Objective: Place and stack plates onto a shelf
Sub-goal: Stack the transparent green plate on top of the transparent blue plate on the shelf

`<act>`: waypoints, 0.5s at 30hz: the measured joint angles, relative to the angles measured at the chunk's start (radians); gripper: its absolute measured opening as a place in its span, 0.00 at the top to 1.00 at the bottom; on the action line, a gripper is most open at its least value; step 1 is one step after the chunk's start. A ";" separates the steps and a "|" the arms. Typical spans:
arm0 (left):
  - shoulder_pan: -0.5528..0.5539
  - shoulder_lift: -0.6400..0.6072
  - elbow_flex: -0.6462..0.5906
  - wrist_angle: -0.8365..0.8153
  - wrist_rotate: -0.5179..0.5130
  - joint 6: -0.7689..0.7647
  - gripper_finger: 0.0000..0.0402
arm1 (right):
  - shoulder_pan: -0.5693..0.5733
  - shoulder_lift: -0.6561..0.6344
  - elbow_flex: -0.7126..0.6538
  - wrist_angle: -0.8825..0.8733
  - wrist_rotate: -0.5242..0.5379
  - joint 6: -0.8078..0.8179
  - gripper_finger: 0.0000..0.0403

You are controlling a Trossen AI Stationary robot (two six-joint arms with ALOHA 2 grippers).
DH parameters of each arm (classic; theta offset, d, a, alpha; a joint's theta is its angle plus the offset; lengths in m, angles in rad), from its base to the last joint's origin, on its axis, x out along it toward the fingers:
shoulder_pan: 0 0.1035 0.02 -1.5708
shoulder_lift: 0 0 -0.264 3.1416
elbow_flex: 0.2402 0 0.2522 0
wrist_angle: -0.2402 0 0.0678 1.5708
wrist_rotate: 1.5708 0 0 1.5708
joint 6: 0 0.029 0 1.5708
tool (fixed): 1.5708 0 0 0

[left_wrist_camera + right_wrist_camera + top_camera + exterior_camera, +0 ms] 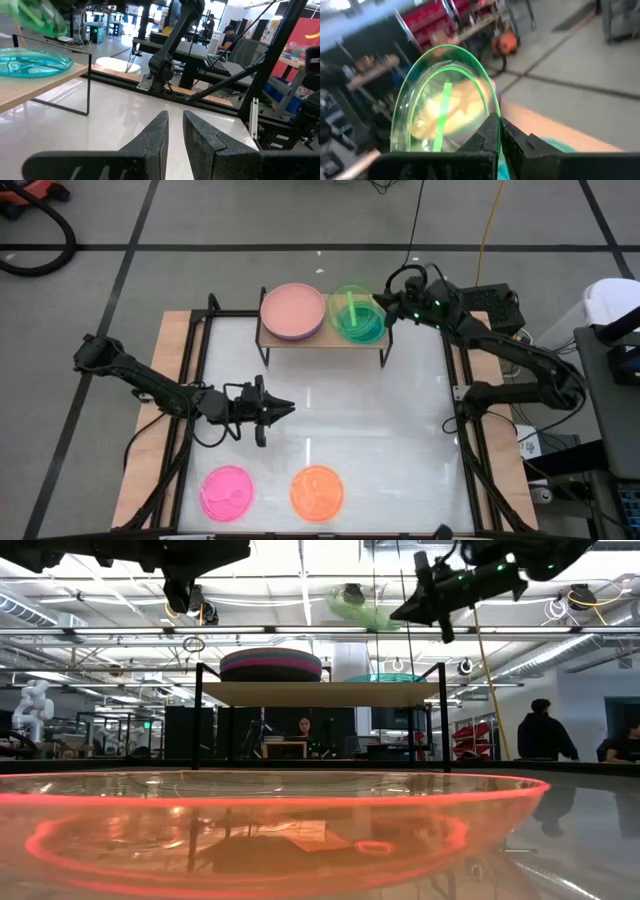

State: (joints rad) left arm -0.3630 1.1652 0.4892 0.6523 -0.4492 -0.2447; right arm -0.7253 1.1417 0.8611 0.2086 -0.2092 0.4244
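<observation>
The green plate (352, 308) is small, round and translucent, with a bright green rim and a straight green bar showing through its face. It hangs in the air over the right end of the shelf (322, 338), tilted, directly above the cyan plate (360, 328) that lies on the board.

On the shelf's left end sits a stack of larger opaque plates: the pink one (292, 309) on top, with a magenta band and a dark one under it in the low view, at least three in all. One cyan plate lies on the shelf's right end. Two more small translucent plates lie on the table (380, 450) well in front of the shelf: a pink plate (226, 491) and an orange plate (317, 491), side by side and apart.

The right gripper (382, 307) reaches in from the shelf's right side, its arm bent back toward the table's right edge, its fingers (492, 132) pinched on the green plate's rim. The left gripper (288, 409) holds level above the table in front of the shelf, pointing right, its fingers (157, 135) nearly together with a narrow gap and nothing between them.
</observation>
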 joint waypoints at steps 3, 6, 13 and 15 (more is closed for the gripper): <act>0.000 0.000 0.000 -0.006 0.000 0.000 0.84 | -0.025 0.058 0.043 -0.086 -0.025 -0.036 1.00; 0.000 0.000 0.000 -0.007 0.000 -0.001 0.84 | -0.042 0.101 0.059 -0.135 -0.028 -0.055 1.00; 0.000 0.000 0.000 -0.048 0.001 -0.015 0.84 | -0.093 0.103 0.060 -0.167 -0.031 -0.121 1.00; 0.000 0.000 0.000 -0.059 0.001 -0.023 0.84 | -0.107 0.098 0.060 -0.186 -0.030 -0.136 1.00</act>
State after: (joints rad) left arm -0.3630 1.1649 0.4892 0.5935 -0.4480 -0.2675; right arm -0.8326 1.2397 0.9211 0.0223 -0.2390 0.2882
